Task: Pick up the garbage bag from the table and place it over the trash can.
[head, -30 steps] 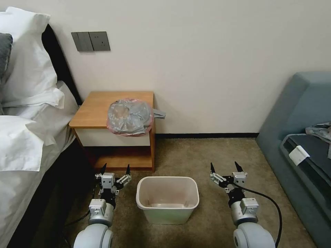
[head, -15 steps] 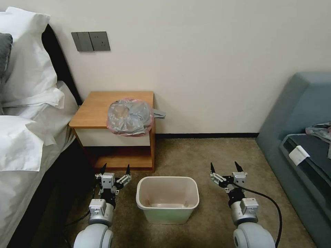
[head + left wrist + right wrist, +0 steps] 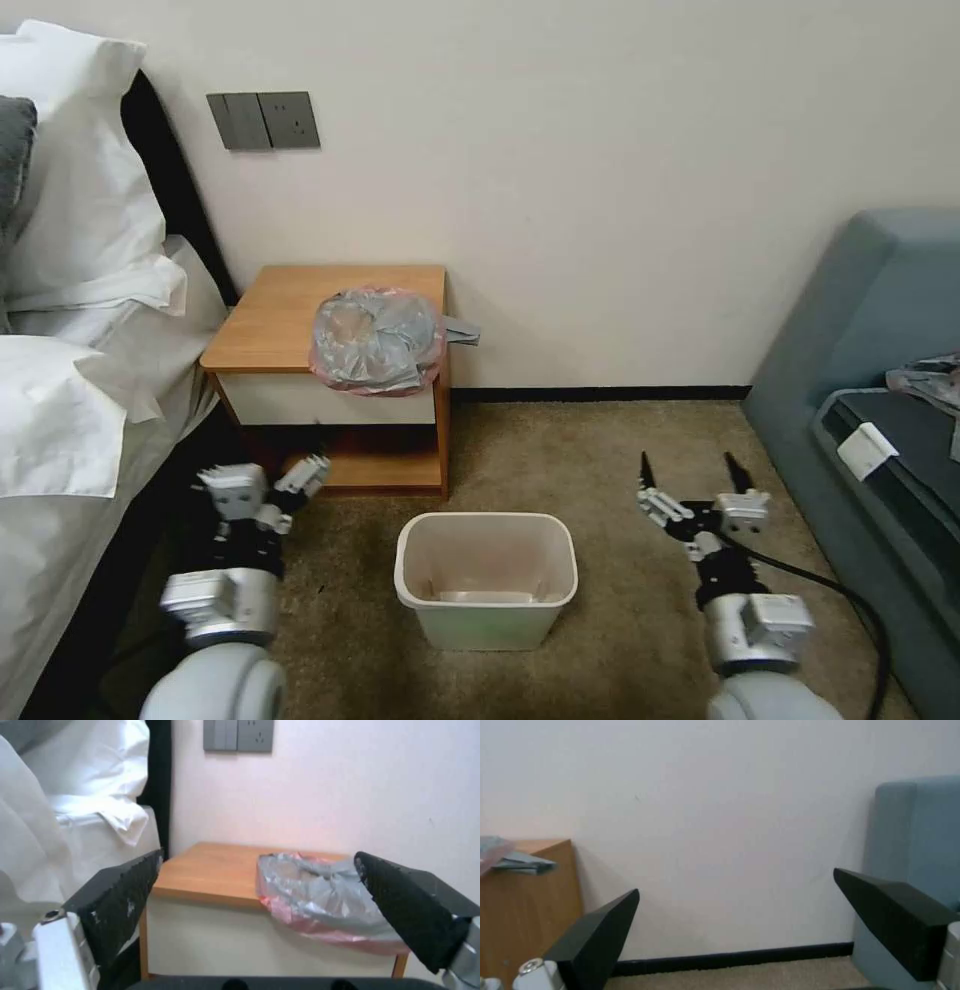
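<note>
The garbage bag [image 3: 375,340], grey and wrinkly with a pink rim, lies crumpled on the right front part of the table [image 3: 280,310] and hangs a little over its front edge. In the left wrist view the garbage bag [image 3: 320,903] rests on the table [image 3: 210,870], framed by open black fingers [image 3: 125,900]. The trash can [image 3: 487,625] stands on the carpet in front of the table, with nothing inside. My left gripper [image 3: 275,455] hovers open left of the trash can, in front of the table and higher than its top. My right gripper [image 3: 688,465] is open right of the trash can, facing the wall [image 3: 730,813].
A bed with white pillows [image 3: 70,330] runs along the left, close to my left arm. A blue-grey sofa [image 3: 880,330] stands at the right, with a grey cloth [image 3: 925,380] on it. Carpet [image 3: 590,450] lies open between table and sofa.
Both arms have swung outward from the trash can: the left one toward the bed, the right one toward the sofa and slightly forward. Bag, table and trash can have not moved.
</note>
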{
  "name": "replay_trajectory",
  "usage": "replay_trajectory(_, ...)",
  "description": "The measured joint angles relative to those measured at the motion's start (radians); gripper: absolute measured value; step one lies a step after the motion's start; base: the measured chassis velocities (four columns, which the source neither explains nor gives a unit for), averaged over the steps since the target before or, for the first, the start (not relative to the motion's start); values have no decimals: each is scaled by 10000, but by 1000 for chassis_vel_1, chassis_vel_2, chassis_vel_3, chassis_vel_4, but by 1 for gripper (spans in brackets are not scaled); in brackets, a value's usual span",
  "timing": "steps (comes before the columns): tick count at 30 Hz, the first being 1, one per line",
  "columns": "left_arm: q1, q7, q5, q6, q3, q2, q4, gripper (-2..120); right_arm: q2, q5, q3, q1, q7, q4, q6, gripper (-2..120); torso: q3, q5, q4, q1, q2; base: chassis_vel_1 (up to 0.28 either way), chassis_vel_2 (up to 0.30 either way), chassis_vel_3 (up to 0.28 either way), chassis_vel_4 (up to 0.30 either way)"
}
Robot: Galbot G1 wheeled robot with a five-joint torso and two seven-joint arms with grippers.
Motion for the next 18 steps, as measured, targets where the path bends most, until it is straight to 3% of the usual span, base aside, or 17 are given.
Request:
replay_trajectory(4,13,-16,-9,26,-15,-1,-44,100,256,-32,-193,43,-410,192,66,100,1,0,1,0,0,0,0,0,0)
replay_trajectory(7,390,133,701,814,-14,314,-621,100,168,113,-232,73,-429,36,15,100,0,11,-1,0,1,0,0,0,0)
replay_trajectory(12,550,198,777,938,83,282,-670,100,22,422,-212,150,-424,-108,-46,100,0,5,-1,0,0,0,0,0,0)
replay_trajectory(16,602,210,596,1019,70,360,-851,100,-236,1321,-218,417,-418,-264,-221,100,0,3,-1,0,-1,0,0,0,0)
replay_trajectory(18,609,193,341,1203,24,556,-1004,100,-497,2550,-261,834,-394,-463,-387,100,0,3,0,0,-1,0,0,0,0)
